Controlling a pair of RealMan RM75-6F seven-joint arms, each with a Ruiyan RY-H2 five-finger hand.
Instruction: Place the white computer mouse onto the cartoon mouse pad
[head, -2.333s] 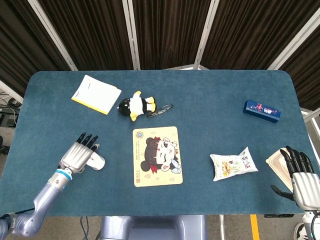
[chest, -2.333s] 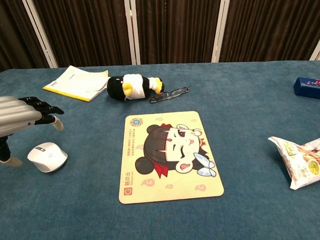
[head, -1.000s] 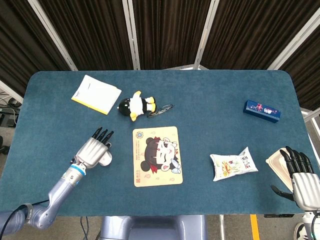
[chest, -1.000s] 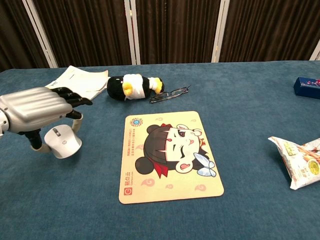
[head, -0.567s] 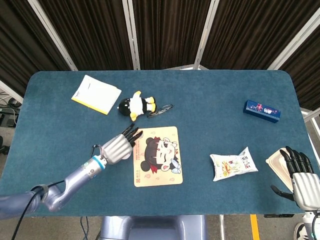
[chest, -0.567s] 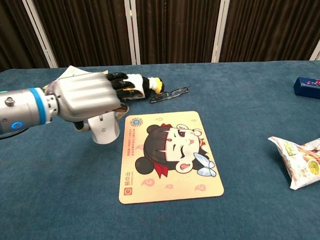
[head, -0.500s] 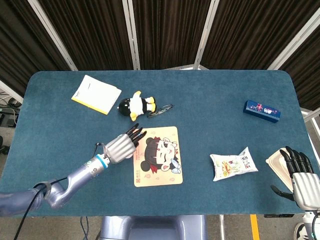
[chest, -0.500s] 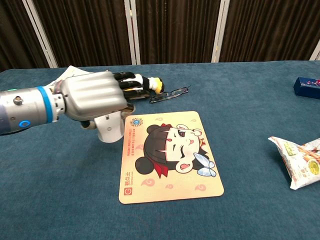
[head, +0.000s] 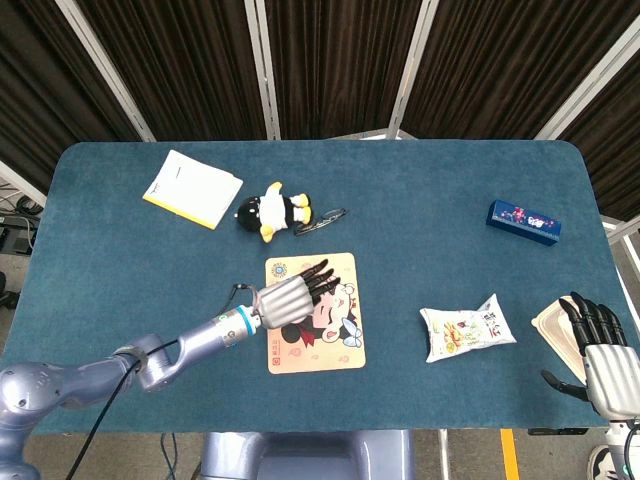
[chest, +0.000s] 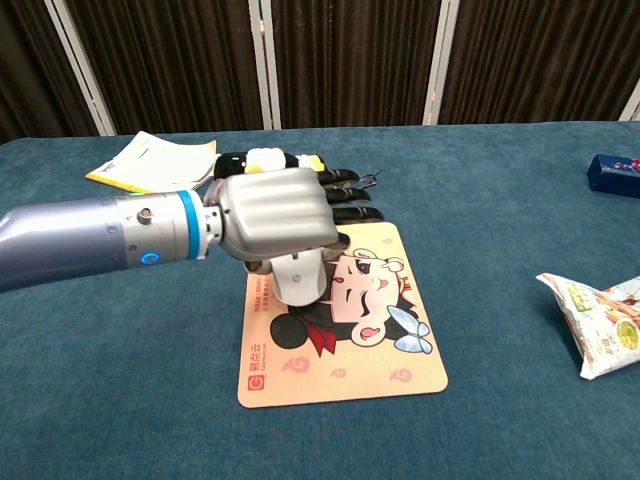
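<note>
Gripping the white mouse (chest: 298, 276), left hand (chest: 275, 222) hovers over the cartoon pad's (chest: 345, 370) left half.

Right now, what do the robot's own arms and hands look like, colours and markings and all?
The left arm is a smooth grey-silver tube with a bright blue ring at the wrist and a small blue dot beside it; a thin black cable runs along it. The left hand has a ribbed silver back and black fingers. The right hand looks the same: silver back, black fingers. Its arm is barely in view.
</note>
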